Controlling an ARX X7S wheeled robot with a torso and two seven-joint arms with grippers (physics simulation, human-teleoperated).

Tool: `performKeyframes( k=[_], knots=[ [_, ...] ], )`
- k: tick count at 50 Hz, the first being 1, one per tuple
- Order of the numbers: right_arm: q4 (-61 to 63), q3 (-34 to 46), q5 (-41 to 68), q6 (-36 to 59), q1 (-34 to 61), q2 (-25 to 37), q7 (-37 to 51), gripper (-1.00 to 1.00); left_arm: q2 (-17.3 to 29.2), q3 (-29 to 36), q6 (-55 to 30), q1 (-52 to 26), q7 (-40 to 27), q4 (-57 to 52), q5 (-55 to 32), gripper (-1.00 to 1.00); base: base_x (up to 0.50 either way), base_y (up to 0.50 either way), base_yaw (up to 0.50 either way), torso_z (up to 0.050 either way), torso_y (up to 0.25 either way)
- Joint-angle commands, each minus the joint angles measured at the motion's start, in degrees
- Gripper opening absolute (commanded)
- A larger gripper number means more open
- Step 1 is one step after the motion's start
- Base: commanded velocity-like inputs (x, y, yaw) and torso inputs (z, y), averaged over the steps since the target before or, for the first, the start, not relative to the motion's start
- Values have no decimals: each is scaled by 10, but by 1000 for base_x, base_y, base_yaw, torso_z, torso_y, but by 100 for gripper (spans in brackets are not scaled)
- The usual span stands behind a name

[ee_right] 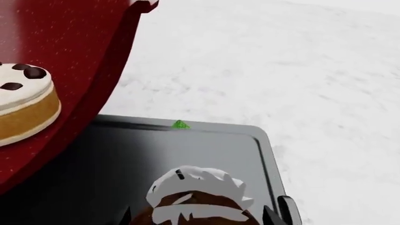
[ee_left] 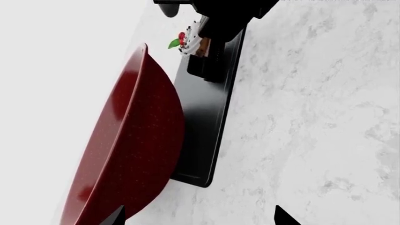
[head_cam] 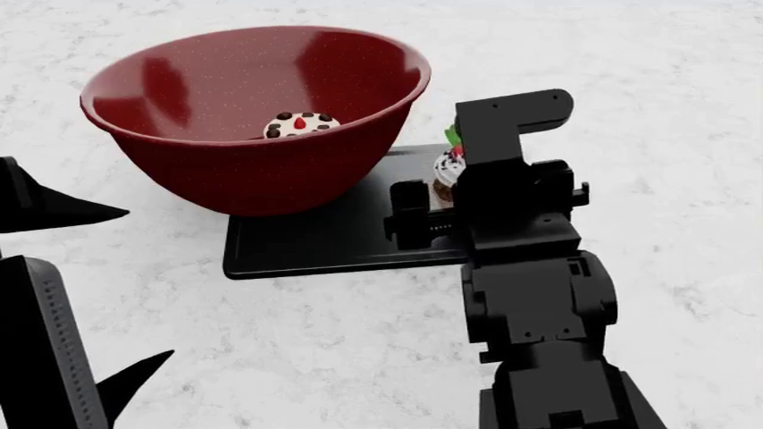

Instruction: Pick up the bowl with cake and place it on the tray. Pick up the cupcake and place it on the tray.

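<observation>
The dark-red bowl (head_cam: 250, 170) stands on the left part of the black tray (head_cam: 322, 246), and the small flat-iced cake (head_cam: 300, 125) lies inside it. My right gripper (head_cam: 446, 195) is over the tray's right part, shut on the cupcake (head_cam: 448, 172). In the right wrist view the cupcake (ee_right: 196, 192) fills the gap between the gripper's (ee_right: 198, 216) fingertips, low over the tray (ee_right: 125, 154), beside the bowl (ee_right: 81, 47) and cake (ee_right: 18, 103). My left gripper (head_cam: 131, 286) is open and empty, in front of the bowl and left of the tray. The left wrist view shows the gripper (ee_left: 201, 218), bowl (ee_left: 131, 140), tray (ee_left: 203, 122) and cupcake (ee_left: 189, 41).
Everything stands on a white marble counter (head_cam: 656, 107) that spreads all round the tray. My right arm (head_cam: 537, 304) reaches in from the near right over the tray's front edge.
</observation>
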State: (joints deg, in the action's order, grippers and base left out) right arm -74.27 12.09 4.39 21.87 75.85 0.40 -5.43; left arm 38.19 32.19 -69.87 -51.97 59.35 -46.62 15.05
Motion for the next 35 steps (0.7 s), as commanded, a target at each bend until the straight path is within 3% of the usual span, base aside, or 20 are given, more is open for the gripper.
performKeyframes(
  k=[1, 18, 35],
  knots=[
    [-7, -6, -11, 7, -2, -1, -6, 100, 0, -2, -1, 0, -1, -2, -1, 100, 0, 0, 2, 0, 0],
    [-2, 1, -11, -9, 21, 3, 2, 100, 0, -7, 4, 7, -5, -2, -4, 100, 0, 0, 0, 0, 0],
    [444, 0, 18, 224, -140, 55, 13, 100, -3, 0, 1, -1, -4, 0, -5, 100, 0, 0, 0, 0, 0]
  ],
)
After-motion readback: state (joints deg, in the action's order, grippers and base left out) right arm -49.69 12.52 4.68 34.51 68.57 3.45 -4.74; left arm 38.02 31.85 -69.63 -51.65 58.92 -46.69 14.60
